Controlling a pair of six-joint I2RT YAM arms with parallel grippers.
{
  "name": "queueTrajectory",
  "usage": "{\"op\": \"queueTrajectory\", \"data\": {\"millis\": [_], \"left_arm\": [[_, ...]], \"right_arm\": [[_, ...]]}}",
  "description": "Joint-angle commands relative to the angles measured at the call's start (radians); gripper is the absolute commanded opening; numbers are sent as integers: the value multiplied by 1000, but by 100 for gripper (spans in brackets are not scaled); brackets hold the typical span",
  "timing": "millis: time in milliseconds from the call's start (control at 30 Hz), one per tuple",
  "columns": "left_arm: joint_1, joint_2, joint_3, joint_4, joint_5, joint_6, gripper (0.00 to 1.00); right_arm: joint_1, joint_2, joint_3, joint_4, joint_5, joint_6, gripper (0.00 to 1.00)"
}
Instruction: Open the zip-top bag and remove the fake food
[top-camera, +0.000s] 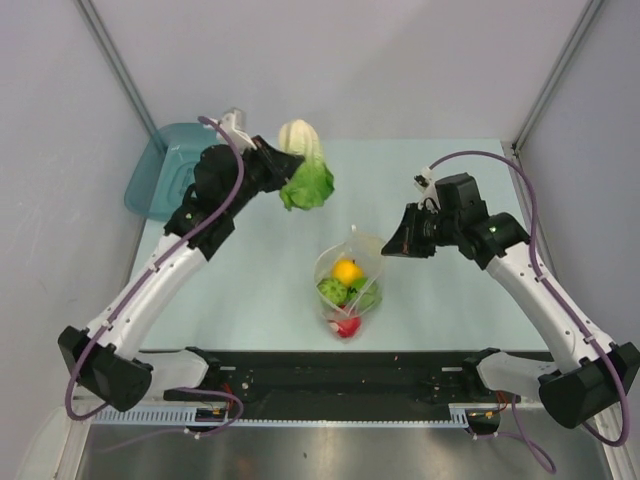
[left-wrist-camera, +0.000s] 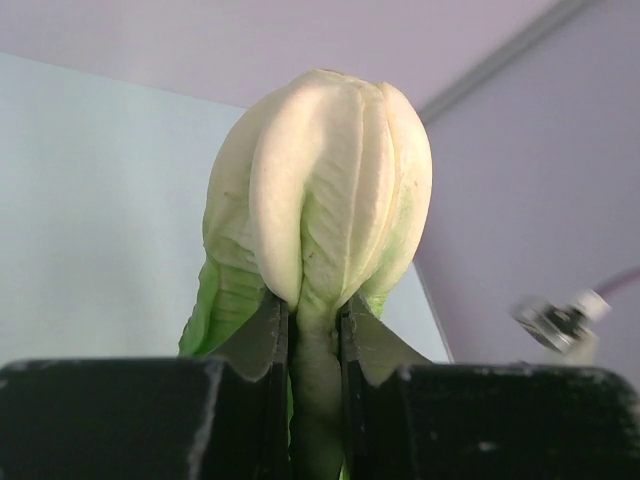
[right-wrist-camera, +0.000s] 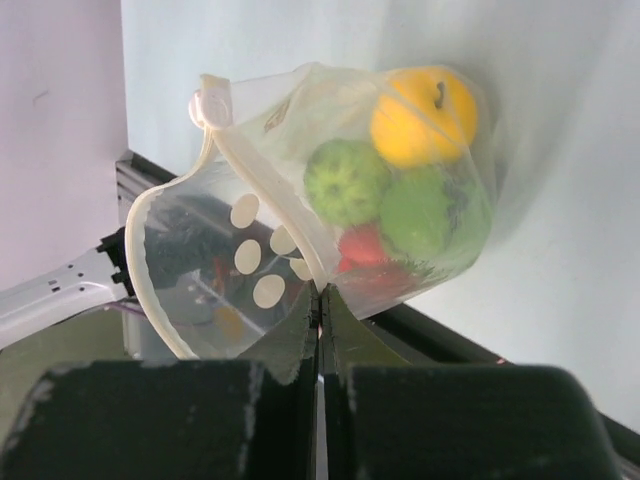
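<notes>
The tray (top-camera: 160, 175) sits at the far-left corner of the table (top-camera: 260, 290), partly past its left edge. Just right of it, the left gripper (top-camera: 283, 160) holds the lettuce leaf (top-camera: 305, 170) above the table's far part. The zip-top bag (top-camera: 365, 262) is at the middle, toward the near edge, and the right gripper (top-camera: 390, 243) is clamped on its rim at its right side. Inside the bag the round fruit (top-camera: 347, 271) lies farthest and a small piece (top-camera: 347, 326) is at the near end.

No text, label or number can be read; the zip-top bag (right-wrist-camera: 300, 200) bears only white dots.
</notes>
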Motion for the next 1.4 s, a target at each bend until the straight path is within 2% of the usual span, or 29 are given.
{"op": "queueTrajectory", "data": {"millis": [0, 133, 233, 333, 400, 633, 800, 900, 1000, 1167, 1233, 1267, 1300, 1333, 1367], "left_arm": [[163, 56, 82, -49, 76, 27, 0], [370, 125, 68, 8, 91, -11, 0], [487, 206, 45, 89, 78, -130, 0], [562, 258, -31, 261, -43, -310, 0], [590, 318, -64, 384, -143, -371, 0], [657, 600, 100, 444, -252, -610, 0], [705, 784, 229, 487, -234, -787, 0], [728, 890, 268, 571, -192, -910, 0], [745, 953, 320, 579, -180, -935, 0], [760, 1022, 413, 504, -159, -902, 1], [765, 1057, 418, 496, -142, -925, 12], [768, 1068, 432, 485, -136, -930, 22], [774, 1088, 438, 479, -126, -916, 40], [778, 1094, 458, 443, -126, -912, 51], [783, 1099, 466, 410, -125, -912, 68]], "right_arm": [[-16, 16, 96, -26, 63, -92, 0], [1, 50, 181, -83, 154, -196, 0], [4, 59, 198, -83, 170, -221, 0], [-19, 62, 196, -83, 178, -235, 0], [-25, 62, 199, -80, 178, -238, 0], [-31, 64, 214, -83, 236, -220, 0], [-30, 33, 201, -90, 289, -183, 0], [-28, 4, 179, -104, 299, -171, 0], [-27, -21, 175, -119, 307, -166, 0], [-25, -26, 159, -124, 322, -137, 0], [-27, -18, 155, -115, 327, -132, 0], [-27, -15, 155, -112, 332, -128, 0], [-27, -6, 155, -107, 335, -125, 0], [-27, -1, 156, -106, 339, -120, 0], [-27, 2, 158, -103, 341, -112, 0]]}}
